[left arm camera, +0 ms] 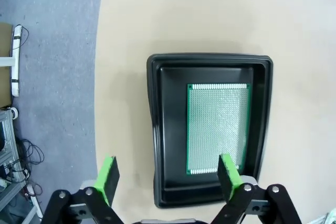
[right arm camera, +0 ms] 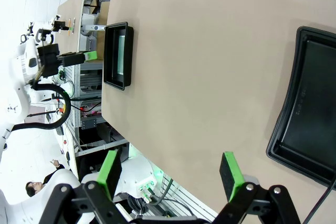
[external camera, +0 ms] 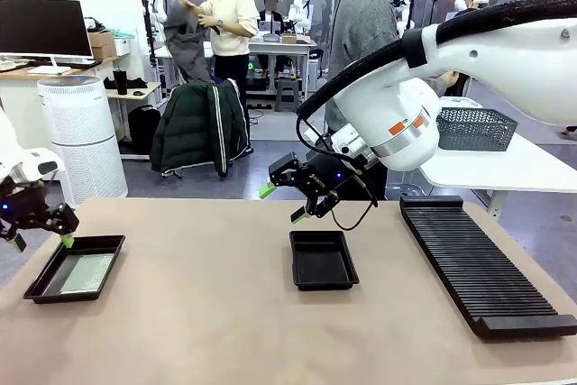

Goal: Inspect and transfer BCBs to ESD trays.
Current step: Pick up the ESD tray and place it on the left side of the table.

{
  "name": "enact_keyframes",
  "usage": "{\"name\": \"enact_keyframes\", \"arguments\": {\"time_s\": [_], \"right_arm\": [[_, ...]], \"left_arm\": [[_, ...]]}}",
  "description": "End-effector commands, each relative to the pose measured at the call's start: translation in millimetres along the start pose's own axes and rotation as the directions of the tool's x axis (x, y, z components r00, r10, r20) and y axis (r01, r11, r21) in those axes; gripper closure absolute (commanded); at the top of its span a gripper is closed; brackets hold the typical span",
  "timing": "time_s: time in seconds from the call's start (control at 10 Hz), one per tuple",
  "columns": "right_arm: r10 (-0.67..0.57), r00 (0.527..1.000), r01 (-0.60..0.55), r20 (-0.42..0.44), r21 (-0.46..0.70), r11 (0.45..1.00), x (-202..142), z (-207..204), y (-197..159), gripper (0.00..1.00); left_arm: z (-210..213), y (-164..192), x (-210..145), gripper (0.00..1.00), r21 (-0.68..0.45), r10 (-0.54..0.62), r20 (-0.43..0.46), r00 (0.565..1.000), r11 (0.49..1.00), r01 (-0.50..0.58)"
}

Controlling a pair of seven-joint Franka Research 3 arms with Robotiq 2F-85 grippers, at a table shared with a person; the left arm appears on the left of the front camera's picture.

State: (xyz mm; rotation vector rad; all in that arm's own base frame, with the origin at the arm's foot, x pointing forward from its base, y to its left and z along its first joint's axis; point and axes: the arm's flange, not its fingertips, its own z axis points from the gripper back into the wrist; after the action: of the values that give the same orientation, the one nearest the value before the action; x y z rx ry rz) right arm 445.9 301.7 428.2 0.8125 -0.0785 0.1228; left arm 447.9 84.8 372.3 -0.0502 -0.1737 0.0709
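BCB (left arm camera: 218,129) flat inside left ESD tray (left arm camera: 161,129) on counter (external camera: 207,313). Left fingers (left arm camera: 107,177) spread wide over that tray's edge, gripping nothing. Right fingers (right arm camera: 231,174) likewise wide apart, empty, raised near second ESD tray (external camera: 323,263).

A long black slotted rack (external camera: 482,263) lies at the right of the tan table (external camera: 207,313), a grey mesh basket (external camera: 476,128) on the white side table (external camera: 509,169) behind it. Beyond, a dark green jacket (external camera: 198,128) hangs near a white air purifier (external camera: 81,137).
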Motion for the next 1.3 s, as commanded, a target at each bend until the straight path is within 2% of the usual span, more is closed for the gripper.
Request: {"name": "enact_keyframes", "arguments": {"time_s": [0.0,0.7,1.2], "right_arm": [[-0.01,1.0,0.01,0.004,-0.001,1.0,0,0,0,0.0],[-0.01,1.0,0.01,0.004,-0.001,1.0,0,0,0,0.0],[-0.01,1.0,0.01,0.004,-0.001,1.0,0,0,0,0.0]], "left_arm": [[27,3,-1,0.0,-0.01,0.018,-0.027,0.999,1.0,-0.018],[130,-10,5,0.0,-0.021,-0.025,-0.036,0.999,0.999,0.024],[159,-23,8,0.0,0.01,-0.018,-0.03,0.999,1.0,0.018]]}}
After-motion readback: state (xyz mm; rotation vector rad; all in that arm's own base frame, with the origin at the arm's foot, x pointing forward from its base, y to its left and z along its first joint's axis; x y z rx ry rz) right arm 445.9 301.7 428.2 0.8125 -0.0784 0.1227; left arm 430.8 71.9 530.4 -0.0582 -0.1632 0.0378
